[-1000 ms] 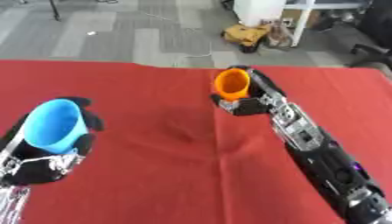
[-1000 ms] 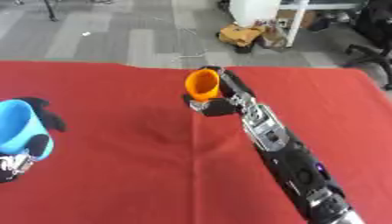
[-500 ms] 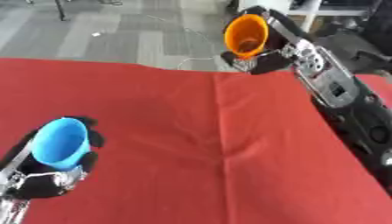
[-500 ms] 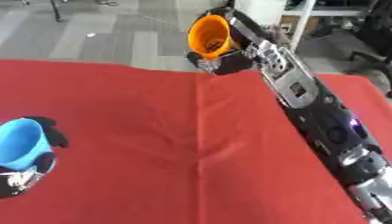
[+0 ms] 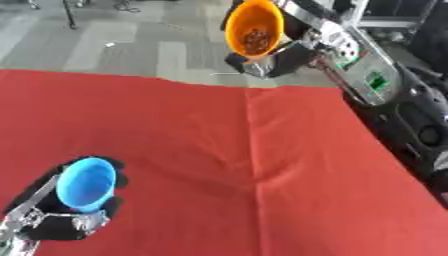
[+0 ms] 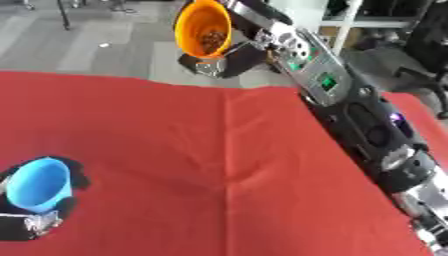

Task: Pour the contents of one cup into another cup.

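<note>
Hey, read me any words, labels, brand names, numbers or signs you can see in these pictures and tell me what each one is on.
No readable text anywhere.
Orange plastic cup in the right hand: no print visible.
Blue plastic cup in the left hand: no print visible.
Right forearm's small green-lit panel: too blurred to read.
Red tablecloth: plain.

Left eye: I look down from the head, facing forward over the red table [image 5: 219,150] to the grey floor [image 5: 131,45].
Right eye: same pose, set slightly rightward; the scene sits further left.
Shared: both 2 views hold nearly the same table, near.
</note>
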You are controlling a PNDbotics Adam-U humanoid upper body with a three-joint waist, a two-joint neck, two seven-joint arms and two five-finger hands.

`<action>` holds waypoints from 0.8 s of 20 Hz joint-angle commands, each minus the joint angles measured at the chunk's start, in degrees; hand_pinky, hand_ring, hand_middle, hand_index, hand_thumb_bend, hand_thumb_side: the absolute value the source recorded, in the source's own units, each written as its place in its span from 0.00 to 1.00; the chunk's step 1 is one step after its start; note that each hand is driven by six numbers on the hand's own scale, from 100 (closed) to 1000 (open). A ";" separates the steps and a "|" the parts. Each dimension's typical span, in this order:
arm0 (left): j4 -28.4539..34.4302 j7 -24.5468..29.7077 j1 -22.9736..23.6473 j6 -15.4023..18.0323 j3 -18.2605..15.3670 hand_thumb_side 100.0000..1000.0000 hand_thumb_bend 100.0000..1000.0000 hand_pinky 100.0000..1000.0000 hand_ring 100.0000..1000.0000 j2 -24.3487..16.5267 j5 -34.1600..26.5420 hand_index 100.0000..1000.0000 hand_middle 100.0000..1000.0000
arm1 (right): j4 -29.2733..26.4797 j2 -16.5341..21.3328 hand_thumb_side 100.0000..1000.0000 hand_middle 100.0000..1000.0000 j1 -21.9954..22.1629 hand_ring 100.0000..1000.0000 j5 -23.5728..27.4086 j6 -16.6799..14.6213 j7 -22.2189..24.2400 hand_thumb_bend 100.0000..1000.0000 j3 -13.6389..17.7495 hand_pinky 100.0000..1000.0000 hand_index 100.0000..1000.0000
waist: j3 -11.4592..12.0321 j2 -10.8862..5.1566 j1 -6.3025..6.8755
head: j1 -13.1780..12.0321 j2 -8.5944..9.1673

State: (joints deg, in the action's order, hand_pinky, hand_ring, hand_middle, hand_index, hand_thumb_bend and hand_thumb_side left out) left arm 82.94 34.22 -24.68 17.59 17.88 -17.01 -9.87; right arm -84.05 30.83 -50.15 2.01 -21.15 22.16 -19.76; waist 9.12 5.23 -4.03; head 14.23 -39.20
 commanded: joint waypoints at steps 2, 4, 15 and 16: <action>-2.79 1.39 -2.70 1.63 0.69 0.00 0.01 0.60 0.61 0.55 0.97 0.73 0.36 | 1.68 -1.72 0.00 0.38 -2.09 0.46 -0.93 -0.75 2.01 0.15 -0.64 0.60 0.57 | -0.08 -1.03 0.23 | 0.04 -0.15; -4.51 1.85 -4.16 1.76 1.21 0.00 0.01 0.60 0.61 1.24 1.32 0.73 0.36 | 2.68 -3.33 0.00 0.38 -2.41 0.46 -1.17 -0.90 2.65 0.15 -1.17 0.60 0.57 | -0.04 -1.10 0.15 | 0.06 -0.15; -13.44 2.13 -10.88 3.23 2.12 0.00 0.00 0.59 0.60 5.23 1.83 0.74 0.36 | 10.49 -12.33 0.00 0.38 -3.75 0.46 -6.95 -3.53 5.20 0.16 -2.37 0.60 0.57 | 0.15 -1.28 -0.34 | 0.34 0.21; -13.60 2.32 -11.06 3.42 2.27 0.00 0.00 0.59 0.60 5.34 1.77 0.74 0.36 | 10.98 -12.85 0.00 0.38 -3.80 0.46 -7.65 -3.93 5.23 0.16 -2.35 0.60 0.57 | 0.20 -1.24 -0.32 | 0.34 0.26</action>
State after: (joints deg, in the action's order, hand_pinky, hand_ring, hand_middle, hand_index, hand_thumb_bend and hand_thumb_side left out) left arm 69.09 36.44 -34.41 20.57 19.94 -11.91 -7.82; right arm -73.39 18.03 -52.47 -4.70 -24.54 27.34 -22.65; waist 9.34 4.89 -4.69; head 14.33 -39.19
